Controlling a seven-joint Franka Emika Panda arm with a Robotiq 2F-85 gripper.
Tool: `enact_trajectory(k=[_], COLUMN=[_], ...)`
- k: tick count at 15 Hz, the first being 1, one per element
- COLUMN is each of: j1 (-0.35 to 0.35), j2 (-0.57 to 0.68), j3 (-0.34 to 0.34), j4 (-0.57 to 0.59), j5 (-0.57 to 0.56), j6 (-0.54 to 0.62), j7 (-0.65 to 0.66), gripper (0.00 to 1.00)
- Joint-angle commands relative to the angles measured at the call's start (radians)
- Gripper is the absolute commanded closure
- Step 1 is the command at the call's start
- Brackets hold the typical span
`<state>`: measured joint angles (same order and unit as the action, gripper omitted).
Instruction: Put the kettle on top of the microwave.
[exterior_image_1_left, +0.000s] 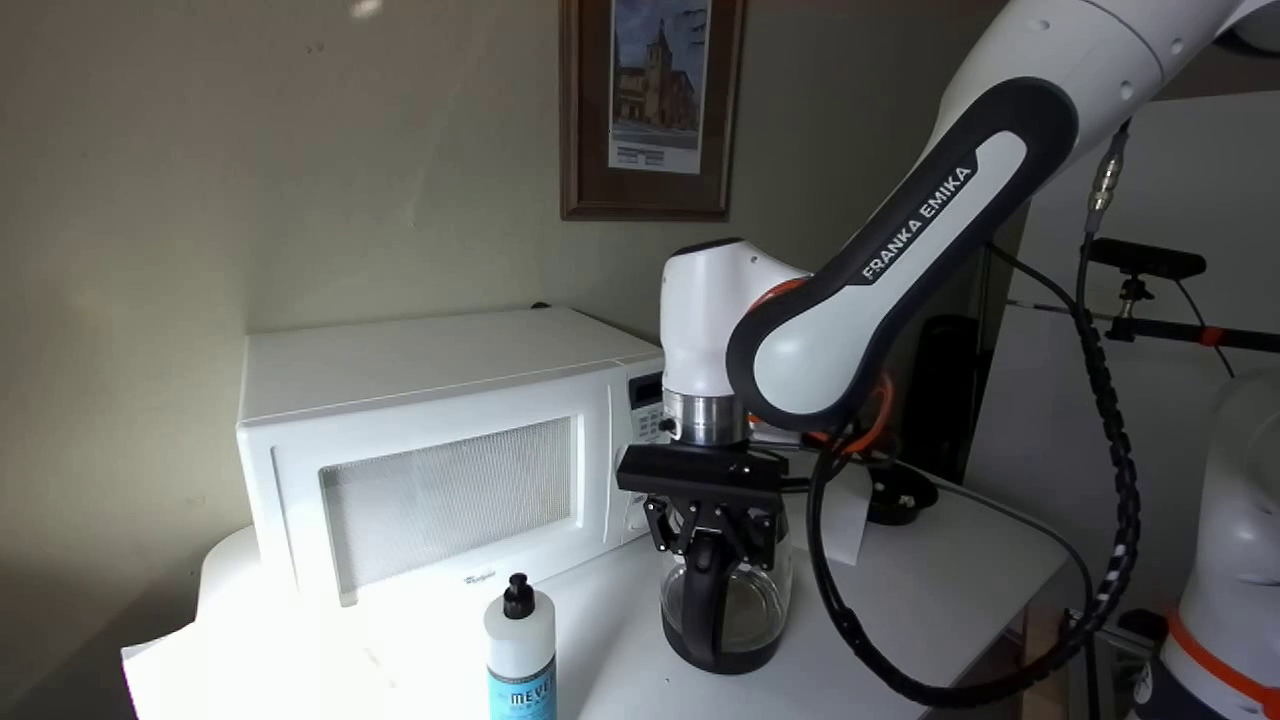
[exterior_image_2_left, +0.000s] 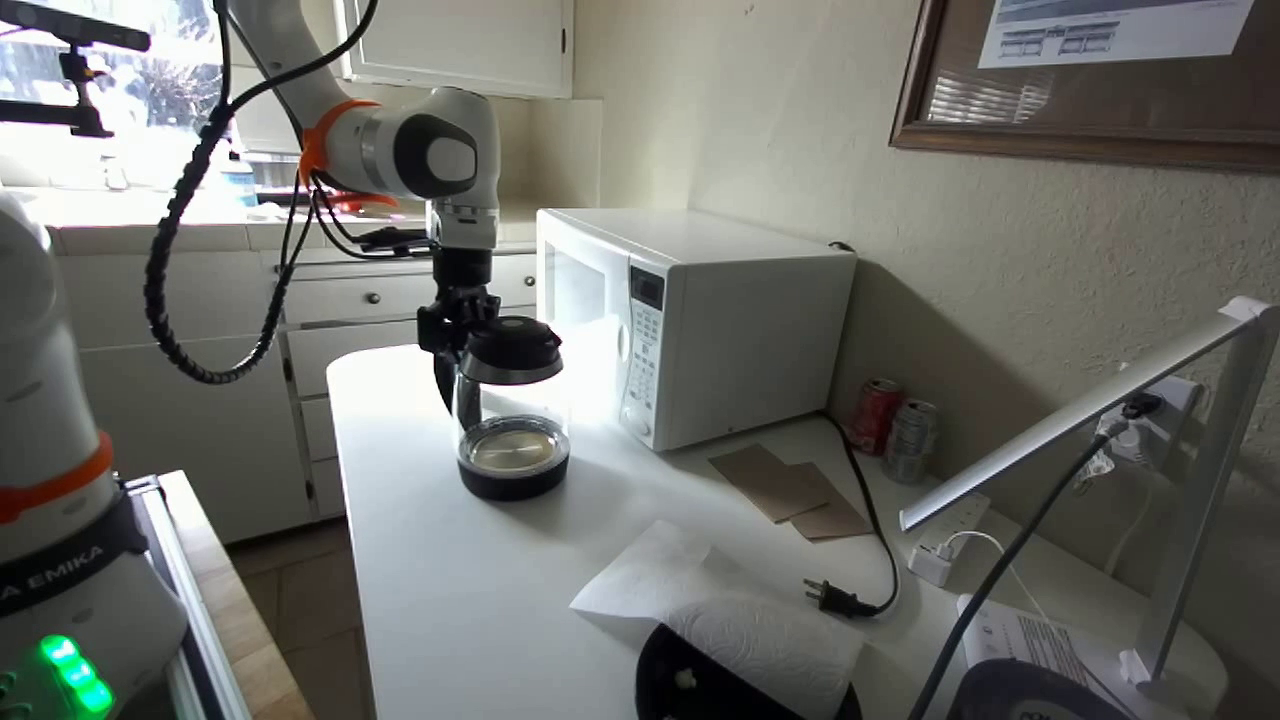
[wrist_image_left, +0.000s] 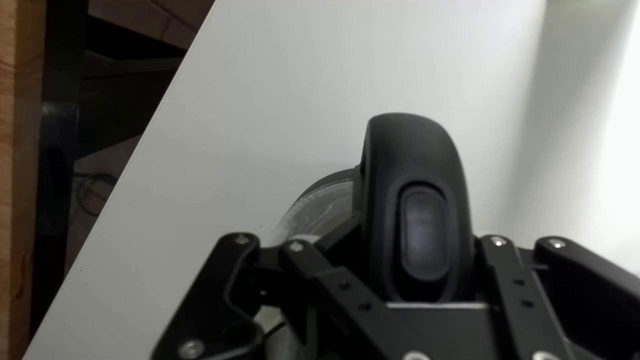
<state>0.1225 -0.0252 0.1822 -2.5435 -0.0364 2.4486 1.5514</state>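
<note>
A white table (exterior_image_1_left: 930, 590) is seen: microwave (exterior_image_1_left: 450, 490) centre-left, coffee carafe (exterior_image_1_left: 757, 602) lower centre. The coffee carafe's handle (exterior_image_1_left: 707, 605) is clamped in the part-closed gripper (exterior_image_1_left: 712, 550).

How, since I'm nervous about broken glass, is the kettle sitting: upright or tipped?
Upright: in an exterior view the kettle rises straight from its level black base to its lid.

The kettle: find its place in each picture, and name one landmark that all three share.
In an exterior view: the kettle is just right of centre, low, right of the white bottle.
In an exterior view: the kettle is left of centre, near mid-height, left of the microwave.
Wrist view: the kettle's handle is right of centre, part of its body showing to the left.
Shared landmark: the white table.
</note>
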Motion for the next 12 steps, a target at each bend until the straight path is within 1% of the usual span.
enact_trajectory(k=[1,2,3,5,7,10,12], j1=[0.007,0.006,0.006,0.005,0.005,0.008,0.007], j2=[0.021,0.015,0.008,-0.013,-0.027,-0.047,-0.069], j3=[-0.007,-0.009,-0.01,-0.01,-0.009,-0.001,-0.002], j4=[0.012,0.01,0.007,0.001,-0.001,0.009,0.003], j5=[-0.045,-0.046,-0.036,-0.063,-0.105,-0.203,-0.22], j6=[-0.017,-0.019,-0.018,-0.036,-0.059,-0.129,-0.14], j7=[0.054,0.054,0.038,0.048,0.067,0.113,0.099], gripper=[0.98,0.94,0.94,0.94,0.94,0.94,0.94])
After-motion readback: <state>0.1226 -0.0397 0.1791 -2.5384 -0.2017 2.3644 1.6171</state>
